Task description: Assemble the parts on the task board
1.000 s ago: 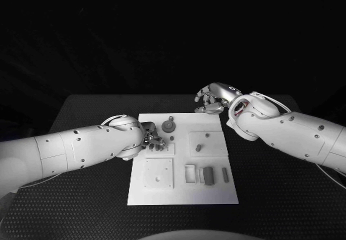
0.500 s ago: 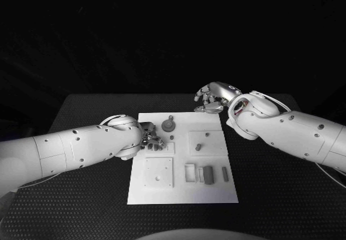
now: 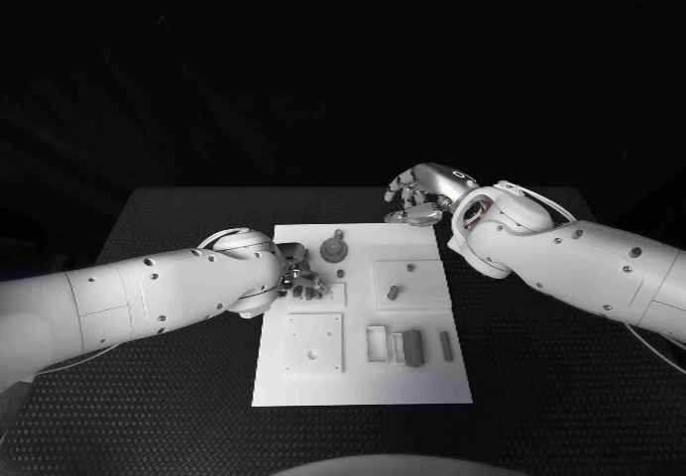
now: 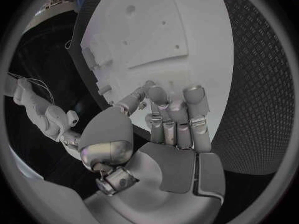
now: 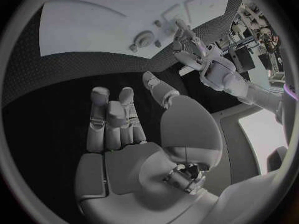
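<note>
The white task board (image 3: 358, 382) lies in the middle of the black table. My left hand (image 3: 297, 276) hangs low over the board's left side, its fingertips beside a small oblong raised plate; whether it holds a part is unclear. In the left wrist view the left hand (image 4: 168, 129) points its fingers at the board (image 4: 168, 30). A round grey part (image 3: 333, 248) lies just beyond it. My right hand (image 3: 422, 198) hovers off the board's far right corner and holds nothing. In the right wrist view the right hand (image 5: 124, 129) shows a bare palm.
A raised square plate (image 3: 404, 281) carries a short peg (image 3: 394, 292). Nearer me lie a flat square plate (image 3: 314, 342), a white frame (image 3: 378, 344), a grey block (image 3: 413, 347) and a slim bar (image 3: 446, 344). Black table (image 3: 557, 397) surrounds the board.
</note>
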Controlling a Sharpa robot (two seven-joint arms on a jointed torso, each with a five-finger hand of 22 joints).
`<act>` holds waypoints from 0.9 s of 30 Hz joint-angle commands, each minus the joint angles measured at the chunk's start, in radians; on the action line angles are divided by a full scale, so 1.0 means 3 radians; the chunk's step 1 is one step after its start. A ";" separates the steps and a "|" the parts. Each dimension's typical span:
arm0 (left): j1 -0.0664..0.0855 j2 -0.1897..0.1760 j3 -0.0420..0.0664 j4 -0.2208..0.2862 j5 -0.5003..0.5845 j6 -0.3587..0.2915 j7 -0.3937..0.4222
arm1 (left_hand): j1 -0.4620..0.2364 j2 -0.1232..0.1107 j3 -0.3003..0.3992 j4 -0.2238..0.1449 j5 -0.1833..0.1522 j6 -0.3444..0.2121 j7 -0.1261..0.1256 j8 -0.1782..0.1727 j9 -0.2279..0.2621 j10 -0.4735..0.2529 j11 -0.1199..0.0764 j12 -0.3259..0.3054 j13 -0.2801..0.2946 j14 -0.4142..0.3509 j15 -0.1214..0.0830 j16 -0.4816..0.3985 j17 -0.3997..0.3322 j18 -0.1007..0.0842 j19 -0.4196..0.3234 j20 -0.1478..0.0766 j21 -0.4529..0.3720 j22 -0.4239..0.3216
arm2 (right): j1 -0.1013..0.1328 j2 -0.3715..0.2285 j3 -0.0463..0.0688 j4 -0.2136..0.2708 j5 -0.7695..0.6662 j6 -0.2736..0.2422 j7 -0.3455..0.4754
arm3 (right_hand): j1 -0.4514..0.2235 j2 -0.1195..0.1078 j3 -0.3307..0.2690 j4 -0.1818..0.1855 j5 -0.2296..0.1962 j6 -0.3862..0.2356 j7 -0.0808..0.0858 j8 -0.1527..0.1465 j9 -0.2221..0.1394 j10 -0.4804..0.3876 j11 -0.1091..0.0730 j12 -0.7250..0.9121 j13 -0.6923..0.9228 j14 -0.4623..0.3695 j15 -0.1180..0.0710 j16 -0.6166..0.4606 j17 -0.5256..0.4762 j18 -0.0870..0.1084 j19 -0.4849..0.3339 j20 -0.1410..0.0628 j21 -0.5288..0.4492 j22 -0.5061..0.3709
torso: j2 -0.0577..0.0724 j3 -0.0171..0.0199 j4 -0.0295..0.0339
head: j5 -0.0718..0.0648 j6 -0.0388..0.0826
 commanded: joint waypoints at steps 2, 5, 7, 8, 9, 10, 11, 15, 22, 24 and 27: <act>-0.0006 0.0000 -0.0004 0.0000 0.0032 0.0015 -0.0001 | -0.0149 -0.0185 -0.0013 0.0150 -0.0101 -0.0008 0.0034 -0.0011 0.0009 -0.0033 -0.0006 -0.0002 -0.0006 -0.0030 -0.0004 0.0011 -0.0007 0.0039 -0.0007 0.0006 -0.0009 0.0037 | -0.0002 -0.0001 0.0001 0.0002 0.0004 0.0030 0.0025 | -0.0042 -0.0003 -0.0008 0.0009 0.0004 0.0009 0.0034 -0.0023 0.0003 -0.0019 -0.0003 -0.0016 0.0004 -0.0024 -0.0006 -0.0012 0.0002 0.0092 0.0003 -0.0026 -0.0022 0.0041 | 0.0001 0.0003 -0.0001 | -0.0001 0.0001; -0.0006 -0.0006 -0.0004 -0.0001 0.0037 -0.0014 0.0003 | -0.0295 -0.0194 -0.0187 0.0233 -0.0097 -0.0033 0.0036 -0.0002 0.0040 -0.0050 -0.0004 0.0004 0.0004 -0.0054 -0.0004 0.0026 -0.0002 0.0046 -0.0026 -0.0001 -0.0011 0.0048 | -0.0002 -0.0001 0.0001 0.0002 0.0004 0.0030 0.0025 | -0.0043 -0.0004 -0.0008 0.0009 0.0004 0.0008 0.0034 -0.0023 0.0003 -0.0019 -0.0003 -0.0016 0.0004 -0.0024 -0.0006 -0.0013 0.0002 0.0092 0.0003 -0.0026 -0.0022 0.0041 | 0.0000 0.0003 -0.0001 | 0.0000 0.0000; -0.0006 -0.0014 -0.0004 0.0001 0.0042 -0.0035 0.0010 | -0.0367 -0.0206 -0.0268 0.0257 -0.0098 -0.0041 0.0034 -0.0002 0.0047 -0.0056 -0.0007 0.0003 0.0006 -0.0062 -0.0007 0.0028 -0.0001 0.0050 -0.0040 -0.0005 -0.0016 0.0049 | -0.0002 -0.0001 0.0001 0.0000 0.0004 0.0030 0.0025 | -0.0043 -0.0004 -0.0008 0.0009 0.0004 0.0008 0.0034 -0.0024 0.0003 -0.0020 -0.0003 -0.0016 0.0004 -0.0024 -0.0006 -0.0013 0.0002 0.0092 0.0003 -0.0026 -0.0022 0.0041 | 0.0000 0.0002 -0.0002 | -0.0001 0.0002; -0.0006 -0.0020 -0.0004 0.0003 0.0059 -0.0043 0.0014 | -0.0414 -0.0207 -0.0330 0.0265 -0.0098 -0.0046 0.0032 -0.0002 0.0053 -0.0061 -0.0010 0.0003 0.0008 -0.0068 -0.0009 0.0030 -0.0001 0.0055 -0.0051 -0.0008 -0.0020 0.0050 | -0.0002 -0.0001 0.0001 -0.0002 0.0004 0.0031 0.0025 | -0.0043 -0.0005 -0.0008 0.0009 0.0004 0.0007 0.0034 -0.0024 0.0003 -0.0020 -0.0003 -0.0016 0.0004 -0.0024 -0.0006 -0.0013 0.0002 0.0092 0.0003 -0.0026 -0.0022 0.0041 | 0.0000 0.0002 -0.0002 | 0.0000 0.0008; -0.0006 -0.0027 -0.0004 0.0005 0.0064 -0.0057 0.0015 | -0.0452 -0.0211 -0.0383 0.0268 -0.0097 -0.0050 0.0031 -0.0002 0.0056 -0.0065 -0.0011 0.0003 0.0009 -0.0073 -0.0012 0.0032 0.0000 0.0059 -0.0059 -0.0010 -0.0022 0.0051 | -0.0002 -0.0002 0.0001 -0.0005 0.0004 0.0031 0.0024 | -0.0043 -0.0005 -0.0008 0.0010 0.0004 0.0007 0.0034 -0.0024 0.0003 -0.0020 -0.0003 -0.0017 0.0004 -0.0024 -0.0006 -0.0013 0.0002 0.0092 0.0003 -0.0026 -0.0022 0.0041 | 0.0000 0.0002 -0.0002 | 0.0000 0.0007; -0.0006 -0.0032 -0.0004 0.0008 0.0072 -0.0067 0.0017 | -0.0483 -0.0226 -0.0428 0.0268 -0.0097 -0.0053 0.0029 -0.0003 0.0060 -0.0068 -0.0013 0.0003 0.0010 -0.0077 -0.0014 0.0033 0.0000 0.0062 -0.0067 -0.0012 -0.0025 0.0051 | -0.0002 -0.0002 0.0001 -0.0006 0.0004 0.0030 0.0024 | -0.0043 -0.0005 -0.0008 0.0010 0.0004 0.0007 0.0034 -0.0024 0.0003 -0.0020 -0.0003 -0.0017 0.0004 -0.0025 -0.0006 -0.0013 0.0002 0.0092 0.0003 -0.0026 -0.0022 0.0041 | 0.0001 0.0002 -0.0002 | 0.0001 0.0006; -0.0006 -0.0035 -0.0003 0.0010 0.0078 -0.0074 0.0019 | -0.0503 -0.0236 -0.0458 0.0269 -0.0097 -0.0055 0.0027 -0.0003 0.0062 -0.0070 -0.0015 0.0002 0.0010 -0.0080 -0.0016 0.0033 0.0000 0.0066 -0.0072 -0.0014 -0.0028 0.0051 | -0.0002 -0.0002 0.0001 -0.0009 0.0004 0.0030 0.0023 | -0.0043 -0.0005 -0.0008 0.0010 0.0004 0.0007 0.0034 -0.0024 0.0003 -0.0020 -0.0003 -0.0017 0.0004 -0.0025 -0.0006 -0.0013 0.0002 0.0092 0.0003 -0.0026 -0.0022 0.0041 | 0.0001 0.0002 -0.0002 | 0.0002 0.0007; -0.0006 -0.0054 -0.0003 0.0015 0.0095 -0.0098 0.0024 | -0.0568 -0.0240 -0.0582 0.0264 -0.0096 -0.0061 0.0019 -0.0005 0.0072 -0.0076 -0.0025 0.0002 0.0014 -0.0093 -0.0028 0.0037 0.0001 0.0085 -0.0090 -0.0021 -0.0038 0.0050 | -0.0002 -0.0003 0.0001 -0.0018 0.0004 0.0030 0.0024 | -0.0043 -0.0006 -0.0008 0.0010 0.0004 0.0006 0.0035 -0.0025 0.0003 -0.0020 -0.0002 -0.0017 0.0004 -0.0025 -0.0006 -0.0013 0.0002 0.0092 0.0002 -0.0026 -0.0023 0.0041 | 0.0000 0.0002 -0.0002 | 0.0000 0.0010; -0.0005 -0.0143 0.0034 0.0045 0.0186 -0.0148 0.0036 | -0.0564 -0.0234 -0.0596 0.0262 -0.0096 -0.0063 0.0017 -0.0008 0.0074 -0.0078 -0.0028 0.0001 0.0014 -0.0095 -0.0031 0.0038 0.0000 0.0092 -0.0092 -0.0023 -0.0040 0.0049 | -0.0008 -0.0007 0.0001 -0.0020 0.0005 0.0031 0.0025 | -0.0043 -0.0007 -0.0008 0.0011 0.0004 0.0004 0.0035 -0.0026 0.0003 -0.0021 -0.0002 -0.0017 0.0004 -0.0025 -0.0005 -0.0013 0.0002 0.0092 0.0002 -0.0025 -0.0023 0.0041 | 0.0000 -0.0003 -0.0003 | -0.0006 0.0013; -0.0002 -0.0196 0.0057 0.0076 0.0247 -0.0160 0.0037 | -0.0536 -0.0216 -0.0610 0.0242 -0.0096 -0.0080 0.0023 -0.0019 0.0073 -0.0092 -0.0029 -0.0009 0.0010 -0.0103 -0.0035 0.0031 -0.0004 0.0099 -0.0097 -0.0023 -0.0046 0.0046 | -0.0009 -0.0010 0.0001 -0.0023 0.0005 0.0029 0.0026 | -0.0044 -0.0007 -0.0008 0.0011 0.0004 0.0004 0.0035 -0.0026 0.0003 -0.0021 -0.0002 -0.0017 0.0004 -0.0025 -0.0005 -0.0013 0.0002 0.0092 0.0002 -0.0025 -0.0023 0.0041 | -0.0001 -0.0002 -0.0003 | -0.0006 0.0025; 0.0001 -0.0251 0.0244 0.0070 0.0344 -0.0144 0.0002 | -0.0470 -0.0167 -0.0654 0.0174 -0.0096 -0.0123 0.0041 -0.0051 0.0068 -0.0134 -0.0018 -0.0034 0.0000 -0.0135 -0.0030 0.0007 -0.0017 0.0103 -0.0128 -0.0015 -0.0070 0.0038 | -0.0010 -0.0021 0.0001 -0.0025 0.0006 0.0024 0.0027 | -0.0044 -0.0007 -0.0008 0.0012 0.0004 0.0004 0.0035 -0.0027 0.0003 -0.0021 -0.0002 -0.0017 0.0004 -0.0025 -0.0005 -0.0013 0.0002 0.0092 0.0002 -0.0025 -0.0023 0.0041 | -0.0003 0.0003 0.0001 | -0.0008 0.0038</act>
